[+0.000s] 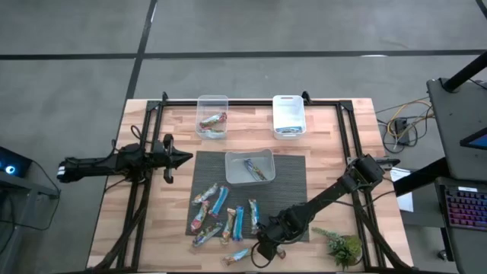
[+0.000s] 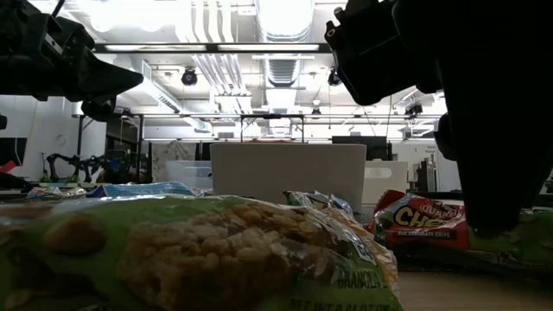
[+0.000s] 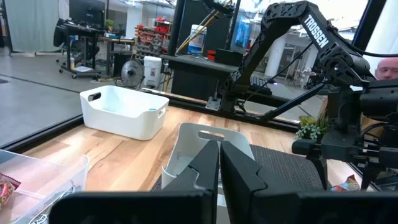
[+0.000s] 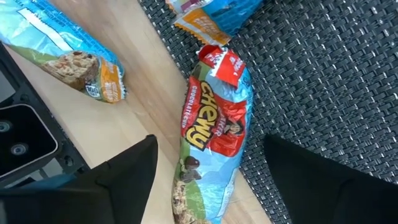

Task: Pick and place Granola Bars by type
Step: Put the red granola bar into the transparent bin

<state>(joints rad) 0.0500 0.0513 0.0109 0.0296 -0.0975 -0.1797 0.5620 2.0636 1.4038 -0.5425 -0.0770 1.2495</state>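
High view: right gripper hovering over front edge of dark mat, jaws spread wide; granola bars lying scattered on mat's front-left part, one loose bar lying just off mat on wood. Left gripper waiting beside mat's left edge, jaws pressed together.

Low view: green-wrapped bar filling foreground; red bar lying behind.

Left wrist view: white bin standing beyond mat.

Right wrist view: spread fingers flanking red Chewy bar lying across mat edge, not touching.

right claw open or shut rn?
Open. The right claw has its two dark fingers spread either side of the red Chewy bar, not clamping it.
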